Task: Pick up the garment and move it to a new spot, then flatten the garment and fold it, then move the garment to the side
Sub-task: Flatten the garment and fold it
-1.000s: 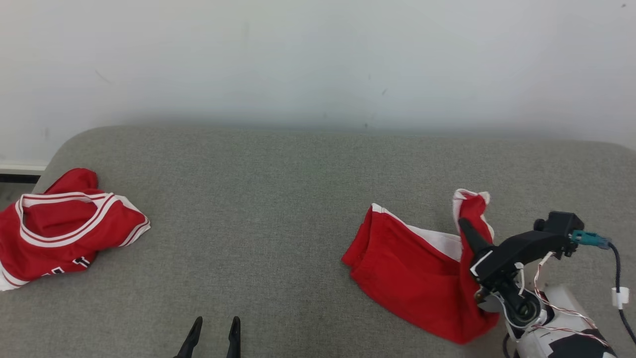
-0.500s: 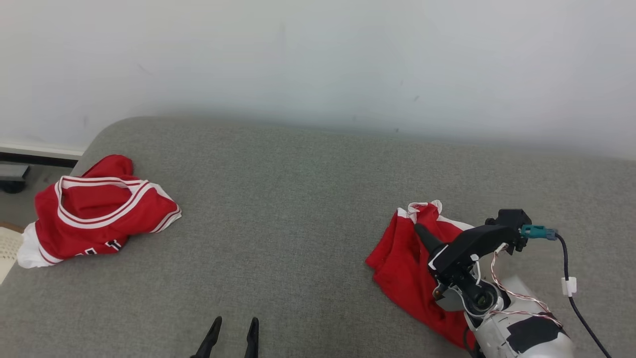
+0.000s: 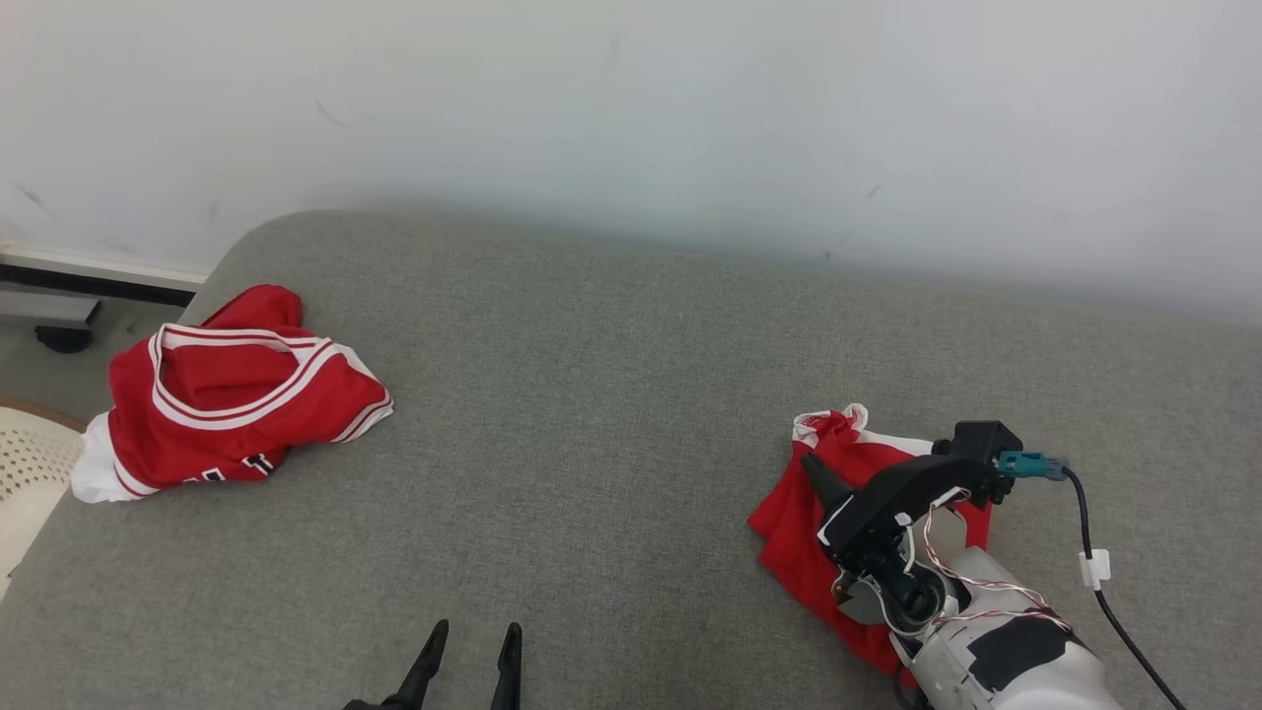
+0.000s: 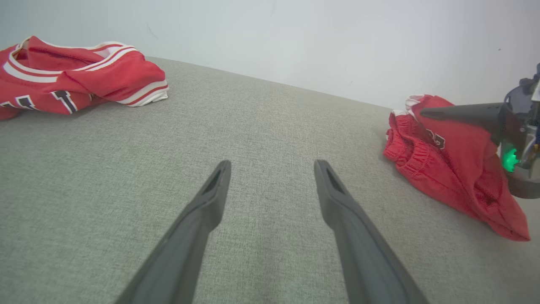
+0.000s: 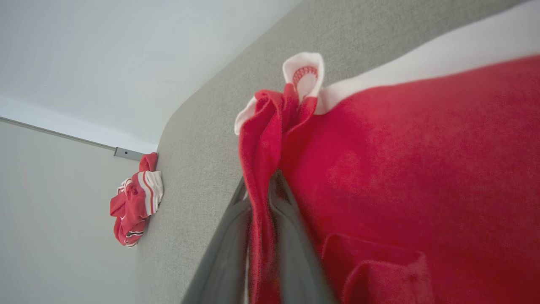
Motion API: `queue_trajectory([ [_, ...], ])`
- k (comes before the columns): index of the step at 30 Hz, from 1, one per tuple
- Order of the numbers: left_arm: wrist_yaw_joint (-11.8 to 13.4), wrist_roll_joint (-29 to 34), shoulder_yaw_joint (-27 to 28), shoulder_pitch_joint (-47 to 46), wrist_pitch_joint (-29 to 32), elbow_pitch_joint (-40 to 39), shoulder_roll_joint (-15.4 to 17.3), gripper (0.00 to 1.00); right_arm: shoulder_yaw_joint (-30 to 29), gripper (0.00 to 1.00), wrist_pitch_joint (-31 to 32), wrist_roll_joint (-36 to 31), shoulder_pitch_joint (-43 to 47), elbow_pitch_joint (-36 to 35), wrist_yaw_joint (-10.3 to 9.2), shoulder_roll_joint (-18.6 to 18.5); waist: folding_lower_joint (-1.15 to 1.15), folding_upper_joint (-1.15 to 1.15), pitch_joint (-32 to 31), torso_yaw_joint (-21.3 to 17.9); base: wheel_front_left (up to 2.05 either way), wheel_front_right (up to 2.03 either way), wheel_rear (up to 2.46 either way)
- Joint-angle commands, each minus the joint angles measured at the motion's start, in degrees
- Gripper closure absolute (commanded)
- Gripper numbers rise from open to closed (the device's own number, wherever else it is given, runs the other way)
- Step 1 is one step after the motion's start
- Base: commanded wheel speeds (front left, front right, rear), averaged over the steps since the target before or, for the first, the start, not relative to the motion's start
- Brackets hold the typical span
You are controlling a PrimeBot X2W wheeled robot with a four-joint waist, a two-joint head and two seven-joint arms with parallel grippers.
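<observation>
Right gripper [image 5: 260,185] pinches the red shorts [image 3: 789,523] on the grey cushion [image 3: 592,394].
Nearest, the left gripper [image 4: 272,162] hangs spread wide over bare fabric; at right the shorts lie bunched, one fold clamped between the fingers; farther left, a red jersey [image 3: 237,404] lies crumpled.

The red shorts [image 3: 789,523] lie bunched in a crumpled heap on the near right part of the grey fabric surface [image 3: 592,394]. They have white trim along one edge, a gathered elastic waistband on their left side and a small dark mark on the cloth. A narrow fold stands up at their far end, topped by a white-edged corner, pinched between the right hand's [image 3: 816,473] fingers.
</observation>
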Motion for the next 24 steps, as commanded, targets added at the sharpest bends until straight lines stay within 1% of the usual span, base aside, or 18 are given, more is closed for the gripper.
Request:
queue_trajectory([
  [1, 0.05, -0.05, 0.26, -0.2, -0.15, 0.19, 0.1, 0.0, 0.98, 0.0, -0.87, 0.84, -0.25, -0.02, 0.04, 0.09, 0.0, -0.01, -0.36, -0.42, 0.0, 0.0, 0.0],
  [6, 0.06, 0.5, 1.41, 1.12, -0.14, -0.02, 0.1, 0.0, 3.81, 0.0, -3.12, 1.92, -0.21, -3.75, 0.04, 0.09, 0.0, -0.01, -0.95, -1.85, 0.0, 0.0, 0.0],
  [7, 0.03, 0.56, 1.58, 1.38, -0.15, -0.08, 0.1, 0.0, 4.19, 0.0, -3.81, 1.53, 0.03, -4.57, 0.04, -0.51, 0.0, -0.01, -1.03, -2.15, 0.0, 0.0, 0.0],
  [11, -0.12, 0.79, 2.52, 1.5, -0.15, -0.34, 0.1, 0.0, 4.91, 0.0, -7.37, 1.03, 1.53, -9.03, 0.04, -3.81, 0.0, -0.01, -1.23, -3.21, 0.0, 0.0, 0.0],
  [16, -0.26, 1.11, 3.37, 2.15, -0.15, -0.65, 0.1, 0.0, 4.98, 0.0, -13.64, -0.34, 4.16, -14.49, 0.04, -9.28, 0.0, -0.01, -1.33, -4.2, 0.0, 0.0, 0.0],
  [17, -0.23, 1.17, 3.51, 2.28, -0.15, -0.71, 0.09, 0.0, 4.77, 0.0, -14.74, -0.27, 5.09, -15.22, 0.04, -10.22, 0.0, -0.01, -1.37, -4.36, 0.0, 0.0, 0.0],
  [18, -0.23, 1.17, 3.51, 2.28, -0.15, -0.71, 0.09, 0.0, 4.77, 0.0, -14.74, -0.27, 5.09, -15.22, 0.04, -10.22, 0.0, -0.01, -1.37, -4.36, 0.0, 0.0, 0.0],
  [23, -0.2, 1.28, 4.18, 2.77, -0.14, -1.06, 0.09, 0.0, 4.58, 0.0, -18.22, -1.81, 9.55, -17.31, 0.04, -13.9, 0.0, -0.01, -1.48, -5.07, 0.0, 0.0, 0.0],
  [24, -0.22, 1.42, 4.4, 2.72, -0.15, -1.23, 0.09, 0.0, 4.27, 0.0, -19.34, -2.43, 12.46, -17.82, 0.04, -14.75, 0.0, -0.01, -1.6, -5.41, 0.0, 0.0, 0.0],
])
